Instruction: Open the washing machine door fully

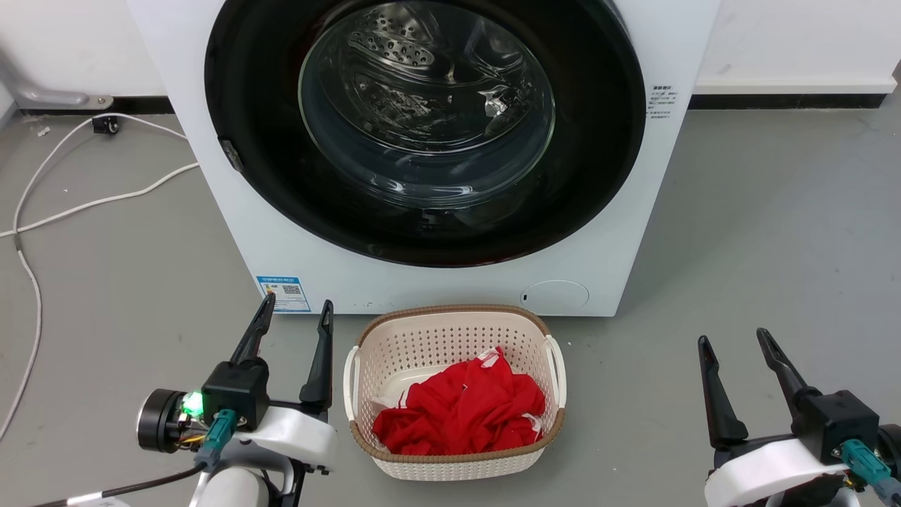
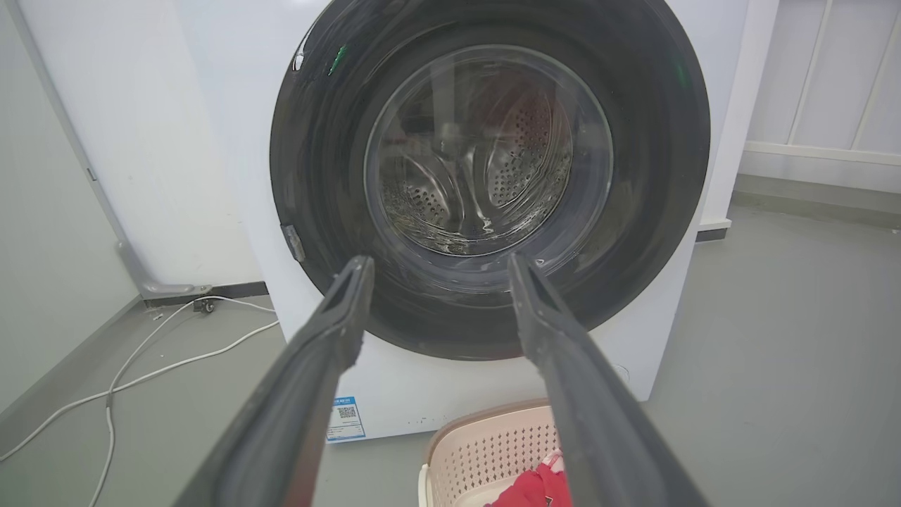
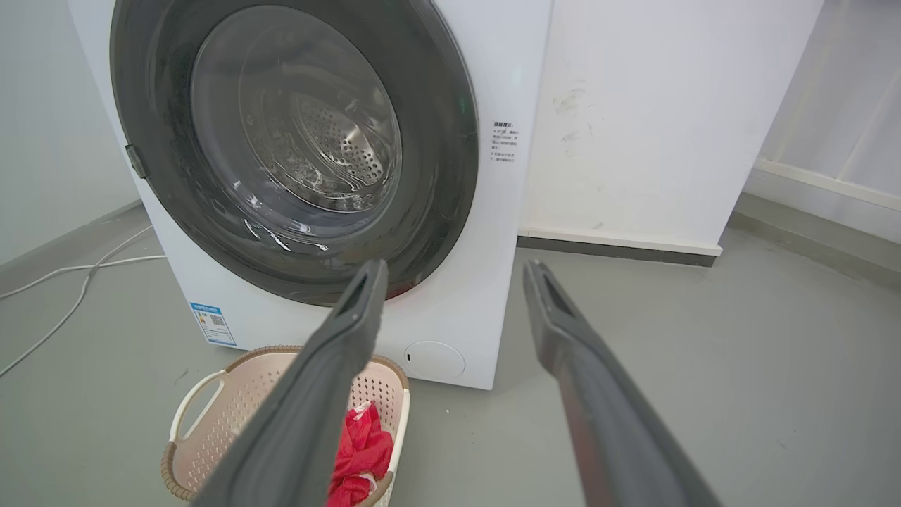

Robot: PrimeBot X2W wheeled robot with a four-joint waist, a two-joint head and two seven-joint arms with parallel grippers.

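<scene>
Evidently nothing is done yet: the washing machine door (image 1: pixel 426 127) sits shut, flush on the front of the washing machine (image 1: pixel 633 239) at the far side, so the whole swing is left. The left gripper (image 1: pixel 298 301) and the right gripper (image 1: pixel 732 335) hover near, fingers spread wide and empty, either side of the cream laundry basket (image 1: pixel 450 310). The left wrist view shows a white cable (image 2: pixel 211 348) on the floor at left, while the right wrist view adds the round cover (image 3: pixel 434 359) and printed label (image 3: pixel 504 141) at the machine's right

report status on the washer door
Left tool open, right tool open, both empty. Washing machine door shut, untouched. Basket on floor right below door.
</scene>
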